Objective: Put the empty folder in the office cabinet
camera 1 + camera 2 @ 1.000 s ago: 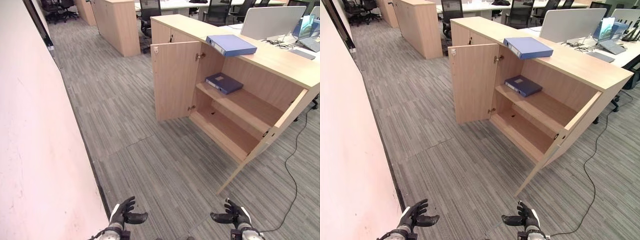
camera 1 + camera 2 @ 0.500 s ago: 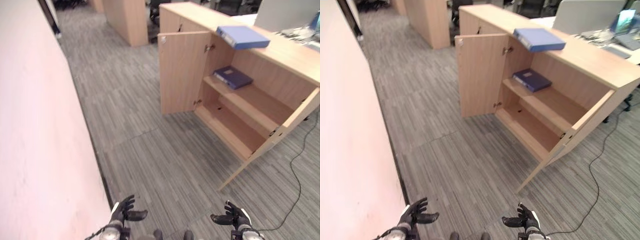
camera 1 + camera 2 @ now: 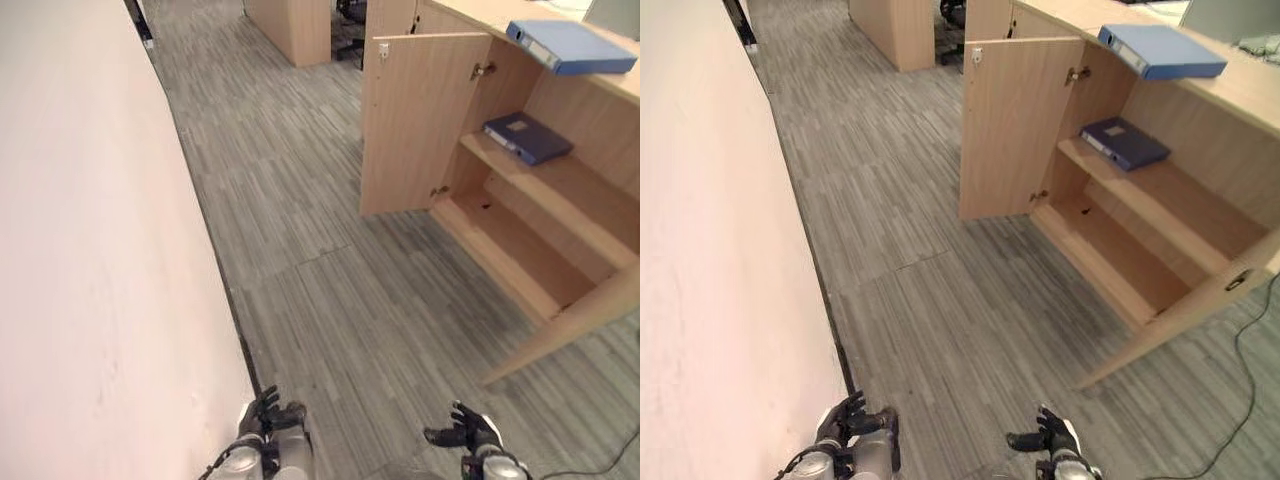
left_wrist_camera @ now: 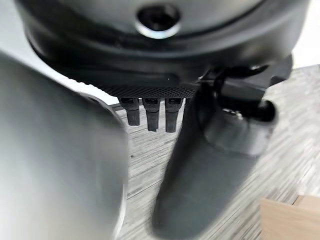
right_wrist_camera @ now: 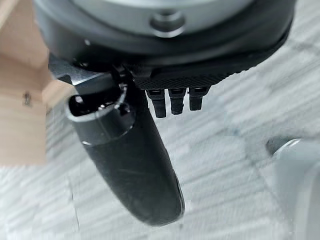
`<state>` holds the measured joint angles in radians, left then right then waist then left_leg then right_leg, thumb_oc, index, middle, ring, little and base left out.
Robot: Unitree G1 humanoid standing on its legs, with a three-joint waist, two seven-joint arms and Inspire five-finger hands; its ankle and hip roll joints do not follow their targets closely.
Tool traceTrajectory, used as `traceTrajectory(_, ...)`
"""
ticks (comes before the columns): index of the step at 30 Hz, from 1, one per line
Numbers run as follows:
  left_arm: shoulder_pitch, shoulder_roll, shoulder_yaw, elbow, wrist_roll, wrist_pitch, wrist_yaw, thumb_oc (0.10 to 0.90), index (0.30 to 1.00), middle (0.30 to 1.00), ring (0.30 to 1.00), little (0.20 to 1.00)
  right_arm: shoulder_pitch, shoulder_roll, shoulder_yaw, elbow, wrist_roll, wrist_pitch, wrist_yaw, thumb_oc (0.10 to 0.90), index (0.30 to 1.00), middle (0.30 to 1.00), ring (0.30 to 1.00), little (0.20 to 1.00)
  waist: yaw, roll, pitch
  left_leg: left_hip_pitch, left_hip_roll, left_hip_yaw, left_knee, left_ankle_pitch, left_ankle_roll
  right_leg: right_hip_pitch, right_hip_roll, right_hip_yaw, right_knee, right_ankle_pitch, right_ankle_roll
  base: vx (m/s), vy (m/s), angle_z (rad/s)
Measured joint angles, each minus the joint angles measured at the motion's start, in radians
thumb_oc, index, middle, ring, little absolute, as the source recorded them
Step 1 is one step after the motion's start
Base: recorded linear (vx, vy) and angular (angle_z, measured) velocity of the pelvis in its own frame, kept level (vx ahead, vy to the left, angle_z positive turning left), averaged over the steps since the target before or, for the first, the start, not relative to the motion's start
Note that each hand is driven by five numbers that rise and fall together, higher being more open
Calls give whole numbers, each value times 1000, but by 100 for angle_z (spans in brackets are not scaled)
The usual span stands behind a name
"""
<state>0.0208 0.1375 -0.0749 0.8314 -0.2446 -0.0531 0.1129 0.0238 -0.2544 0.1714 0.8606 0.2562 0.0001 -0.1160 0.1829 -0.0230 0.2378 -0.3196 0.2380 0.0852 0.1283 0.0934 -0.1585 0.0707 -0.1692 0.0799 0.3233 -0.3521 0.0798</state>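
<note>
Well apart: folder (image 3: 572,46), right hand (image 3: 470,434)

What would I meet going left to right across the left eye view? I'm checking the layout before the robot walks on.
Pale wall → grey carpet floor → open cabinet door → dark blue folder on the upper shelf.

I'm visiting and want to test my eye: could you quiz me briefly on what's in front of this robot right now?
1. True or false: the cabinet door stands open.
2. Where does the light blue folder lie? A) on the floor B) on top of the cabinet C) on the bottom shelf
3. What lies on the cabinet's upper shelf?

Key:
1. True.
2. B.
3. A dark blue folder. Neither the left hand nor the right hand holds anything.
</note>
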Motion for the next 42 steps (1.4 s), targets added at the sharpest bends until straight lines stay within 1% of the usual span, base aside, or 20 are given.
traceTrajectory(2, 13, 6, -2, -16, -22, -3, -3, 800, 900, 900, 900, 900, 8, 5, -9, 39, -7, 4, 5, 800, 900, 900, 900, 900, 37, -25, -20, 37, -58, -16, -6, 3, 25, 108, -74, -3, -121, 14, 51, 524, 328, -37)
traceTrajectory(3, 10, 31, 1, -19, -19, -6, -8, 800, 900, 900, 900, 900, -10, 21, 1, 62, -12, 6, 8, 800, 900, 900, 900, 900, 45, -62, -26, 57, -92, 1, 2, 79, 21, 113, -118, 11, -115, 38, 97, 444, 317, -63)
traceTrajectory(5, -5, 78, 7, -16, 0, 4, -10, 800, 900, 900, 900, 900, -31, 48, 11, 32, -19, 2, 16, 800, 900, 900, 900, 900, 40, -104, -30, 50, -106, 62, 81, 39, 74, 77, -157, 30, -51, 139, 127, 385, 282, -45)
traceTrajectory(8, -21, 118, -13, -54, 16, -2, -16, 800, 900, 900, 900, 900, -66, 68, 11, 14, -20, -16, 23, 800, 900, 900, 900, 900, 36, -96, -37, 66, -123, 104, 147, -27, 134, 31, -152, 39, 53, 328, 138, 372, 340, -9)
traceTrajectory(10, -28, 133, -55, -65, 18, -1, -21, 800, 900, 900, 900, 900, -82, 59, 11, 13, -20, -25, 22, 800, 900, 900, 900, 900, 5, -67, -49, 87, -130, 89, 113, -42, 147, 23, -143, 38, 95, 431, 152, 403, 376, 38)
traceTrajectory(11, -31, 137, -63, -80, 22, 0, -24, 800, 900, 900, 900, 900, -90, 57, 11, 11, -20, -27, 25, 800, 900, 900, 900, 900, -18, -49, -48, 121, -148, 64, 73, -77, 186, -15, -120, 47, 169, 497, 153, 411, 297, 37)
traceTrajectory(13, -25, 151, -68, -68, 22, 12, -15, 800, 900, 900, 900, 900, -101, 55, 10, -13, -19, -30, 29, 800, 900, 900, 900, 900, -76, -6, -21, 238, -140, 27, -62, -63, 182, -170, -69, 5, 407, 274, 144, 500, 147, 20)
traceTrajectory(15, -4, 152, -77, -66, 23, 13, -15, 800, 900, 900, 900, 900, -98, 32, 9, -42, -19, -31, 29, 800, 900, 900, 900, 900, -129, 40, -1, 320, -127, 24, -115, -68, 179, -238, -42, -144, 341, 163, 79, 482, 5, 20)
traceTrajectory(16, 12, 153, -80, -68, 23, 10, -16, 800, 900, 900, 900, 900, -84, 18, 10, -45, -19, -32, 28, 800, 900, 900, 900, 900, -158, 52, 1, 341, -123, 18, -128, -56, 156, -269, -25, -191, 228, 169, 68, 411, -61, 38)
traceTrajectory(19, 12, 161, -79, -77, 23, 1, -18, 800, 900, 900, 900, 900, -43, 10, 9, -31, -19, -20, 22, 800, 900, 900, 900, 900, -184, 24, -1, 370, -130, 5, -127, -117, 137, -361, -21, -214, 22, 247, 88, 376, -77, 49)
traceTrajectory(21, 18, 159, -82, -63, 25, 8, -24, 800, 900, 900, 900, 900, -5, 4, -7, -12, -19, -13, 20, 800, 900, 900, 900, 900, -206, -15, -1, 390, -150, -72, -110, -142, 76, -318, -20, -237, -69, 382, 69, 433, -101, 58)
traceTrajectory(23, 51, 136, -97, -64, 29, 11, -44, 800, 900, 900, 900, 900, 7, -16, -46, 5, -19, -13, 17, 800, 900, 900, 900, 900, -214, 1, -3, 393, -178, -90, 7, -217, 78, -301, -2, -253, -91, 374, 78, 478, -137, -4)
traceTrajectory(24, 59, 122, -98, -64, 43, 11, -53, 800, 900, 900, 900, 900, 7, -37, -56, -2, -19, -15, 13, 800, 900, 900, 900, 900, -239, 35, -9, 412, -187, -91, 12, -240, 75, -294, 14, -282, -95, 372, 64, 460, -137, 14)
traceTrajectory(26, 45, 108, -98, -62, 56, 9, -61, 800, 900, 900, 900, 900, 5, -70, -81, 5, -19, -13, 4, 800, 900, 900, 900, 900, -284, 63, 5, 462, -178, -92, -66, -270, 83, -303, 25, -327, -39, 336, 33, 539, -157, 32)
traceTrajectory(29, 31, 108, -91, -60, 63, 8, -62, 800, 900, 900, 900, 900, 28, -79, -108, 11, -20, -11, 2, 800, 900, 900, 900, 900, -299, 69, 13, 523, -163, -92, -120, -259, 83, -295, 17, -350, 29, 281, 30, 433, -184, 13)
traceTrajectory(31, 29, 112, -87, -61, 65, 4, -61, 800, 900, 900, 900, 900, 47, -83, -112, 10, -19, -11, 8, 800, 900, 900, 900, 900, -309, 76, 12, 545, -158, -96, -131, -261, 83, -290, -22, -421, 78, 250, 26, 486, -287, 15)
traceTrajectory(35, 50, 120, -84, -55, 64, 6, -62, 800, 900, 900, 900, 900, 41, -89, -108, 10, -16, -11, 22, 800, 900, 900, 900, 900, -347, 126, 7, 525, -128, -118, -112, -249, 32, -291, -32, -473, 128, 193, 1, 287, -227, 18)
traceTrajectory(36, 54, 116, -90, -45, 64, 8, -63, 800, 900, 900, 900, 900, 45, -97, -109, 11, -16, -10, 22, 800, 900, 900, 900, 900, -346, 132, 4, 521, -123, -115, -93, -247, 22, -287, -29, -478, 123, 197, -23, 283, -323, -9)
traceTrajectory(40, 36, 114, -104, -52, 61, 11, -78, 800, 900, 900, 900, 900, 0, -117, -105, -46, -19, -12, 33, 800, 900, 900, 900, 900, -337, 120, 5, 411, -125, -118, 168, -198, -49, -245, 34, -418, 32, 187, -51, 382, -329, -40)
traceTrajectory(42, 35, 113, -123, -45, 54, 10, -81, 800, 900, 900, 900, 900, -15, -117, -99, -66, -19, -20, 37, 800, 900, 900, 900, 900, -320, 104, 0, 404, -124, -120, 262, -154, -65, -212, 53, -378, -9, 224, -74, 395, -272, -95)
